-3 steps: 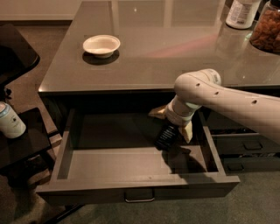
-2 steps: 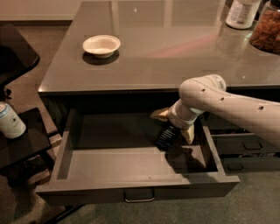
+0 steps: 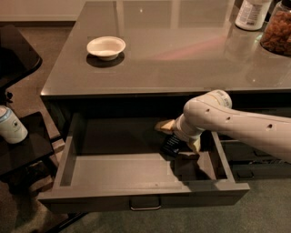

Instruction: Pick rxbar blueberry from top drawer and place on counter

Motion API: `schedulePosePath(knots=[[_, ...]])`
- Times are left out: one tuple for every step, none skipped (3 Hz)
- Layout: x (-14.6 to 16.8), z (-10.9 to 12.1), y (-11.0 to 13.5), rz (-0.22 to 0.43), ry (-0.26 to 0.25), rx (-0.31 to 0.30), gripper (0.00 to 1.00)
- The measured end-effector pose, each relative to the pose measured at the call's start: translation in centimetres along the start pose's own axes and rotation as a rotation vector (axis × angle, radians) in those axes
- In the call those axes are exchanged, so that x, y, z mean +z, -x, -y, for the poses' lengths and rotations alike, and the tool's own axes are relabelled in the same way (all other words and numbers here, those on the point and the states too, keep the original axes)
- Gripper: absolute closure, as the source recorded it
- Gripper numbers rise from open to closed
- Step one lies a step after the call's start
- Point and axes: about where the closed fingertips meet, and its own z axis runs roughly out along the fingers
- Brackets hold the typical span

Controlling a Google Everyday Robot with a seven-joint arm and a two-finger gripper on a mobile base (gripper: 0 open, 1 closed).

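Partly hidden: white arm (image 3: 236, 125) covers the gripper's (image 3: 180, 138) wrist; rt edge crops the arm, jar (image 3: 278, 32) w/ brown snacks, and white bottle (image 3: 251, 13). Gripper's inside top drawer (image 3: 136, 193), rt-rear, tan fingers (image 3: 164, 126) open around rxbar blueberry (image 3: 172, 145): flat dark wrapper, tilted, print unreadable. Drawer matte grey, pulled open, metal pull. Counter (image 3: 182, 59) glossy, reflective; round white bowl (image 3: 106, 47) on it.

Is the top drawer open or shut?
Open: the top drawer is pulled out from under the counter, floor exposed, with the gripper inside near its right wall.
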Motion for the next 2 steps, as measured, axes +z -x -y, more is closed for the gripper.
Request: schedulePosePath(knots=[[0.39, 0.08, 0.72, -0.070, 0.030, -0.049, 0.00], [0.91, 0.10, 1.34, -0.140, 0.080, -0.091, 0.00]])
